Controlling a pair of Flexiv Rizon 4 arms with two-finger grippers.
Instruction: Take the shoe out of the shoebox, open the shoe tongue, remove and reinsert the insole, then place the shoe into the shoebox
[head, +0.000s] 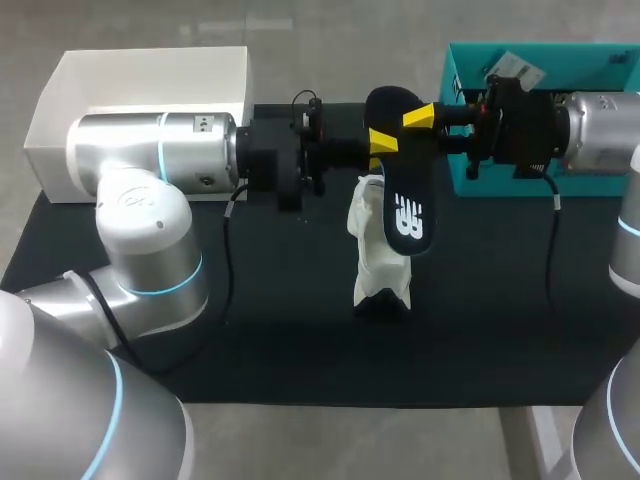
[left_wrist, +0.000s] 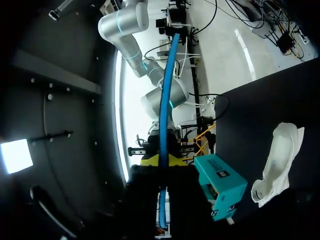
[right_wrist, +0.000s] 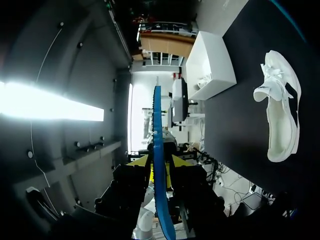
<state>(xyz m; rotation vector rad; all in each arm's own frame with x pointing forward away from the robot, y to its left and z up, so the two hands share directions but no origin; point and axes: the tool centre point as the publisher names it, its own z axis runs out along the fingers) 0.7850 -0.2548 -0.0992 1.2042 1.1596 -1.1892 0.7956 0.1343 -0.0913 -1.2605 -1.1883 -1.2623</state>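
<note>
Dark insole (head: 408, 205), left pincer (left_wrist: 161, 161) clamping, right pincer (right_wrist: 156, 162) opening

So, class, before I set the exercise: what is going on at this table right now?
Both arms meet over the middle of the table. As the right claw opens, the left claw grips the dark insole near its far end, holding it above the table. The white shoe lies on the black mat beneath, outside the white box and the teal box.
</note>
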